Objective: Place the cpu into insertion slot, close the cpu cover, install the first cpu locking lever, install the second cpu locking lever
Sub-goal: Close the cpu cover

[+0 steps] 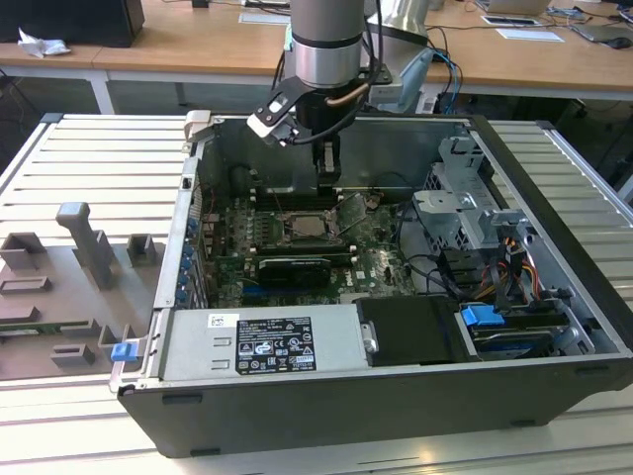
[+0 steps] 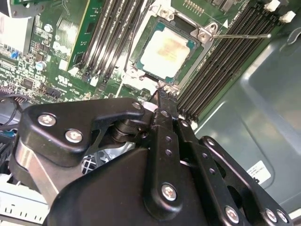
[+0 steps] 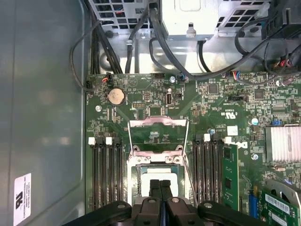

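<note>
On the ribbed tabletop [image 1: 89, 158] before wooden desks [image 1: 198, 45], the end effector [image 3: 160, 183], fingers [image 3: 154, 189] pressed together, hangs over the seated cpu [image 2: 165, 52].

We see bright, even room light in the exterior view: the pale grey slatted metal table [image 1: 79, 163] is well lit with hardly any shadow, while the inside of the dark grey open computer case [image 1: 396, 406] sits dimmer. In the second wrist view the pale silvery square cpu [image 2: 165, 52] glares almost white. In the first wrist view the grey sheet-metal case wall [image 3: 42, 103] carries a soft hazy sheen, and shadow gathers among the black cables [image 3: 108, 42].
</note>
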Action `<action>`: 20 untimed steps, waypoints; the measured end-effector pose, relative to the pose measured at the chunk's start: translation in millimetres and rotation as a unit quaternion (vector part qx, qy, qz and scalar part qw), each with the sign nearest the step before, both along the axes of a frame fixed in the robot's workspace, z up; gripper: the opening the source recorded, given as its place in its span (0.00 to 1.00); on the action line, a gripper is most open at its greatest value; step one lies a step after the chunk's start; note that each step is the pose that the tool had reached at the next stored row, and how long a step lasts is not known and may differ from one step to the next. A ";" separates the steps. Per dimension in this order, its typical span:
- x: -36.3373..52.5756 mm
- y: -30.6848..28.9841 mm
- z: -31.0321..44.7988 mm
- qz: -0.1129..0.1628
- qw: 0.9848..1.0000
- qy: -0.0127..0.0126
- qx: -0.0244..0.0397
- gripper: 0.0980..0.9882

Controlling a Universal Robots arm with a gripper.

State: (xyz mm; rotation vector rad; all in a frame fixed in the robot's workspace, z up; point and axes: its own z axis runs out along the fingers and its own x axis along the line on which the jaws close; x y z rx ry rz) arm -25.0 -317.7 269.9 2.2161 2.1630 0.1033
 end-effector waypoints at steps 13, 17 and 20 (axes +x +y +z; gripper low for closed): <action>11.2 0.1 0.0 0.000 1.000 0.003 0.000 0.01; 14.2 0.3 0.0 0.000 1.000 0.003 0.000 0.01; 16.1 0.5 0.0 0.000 1.000 0.003 0.000 0.01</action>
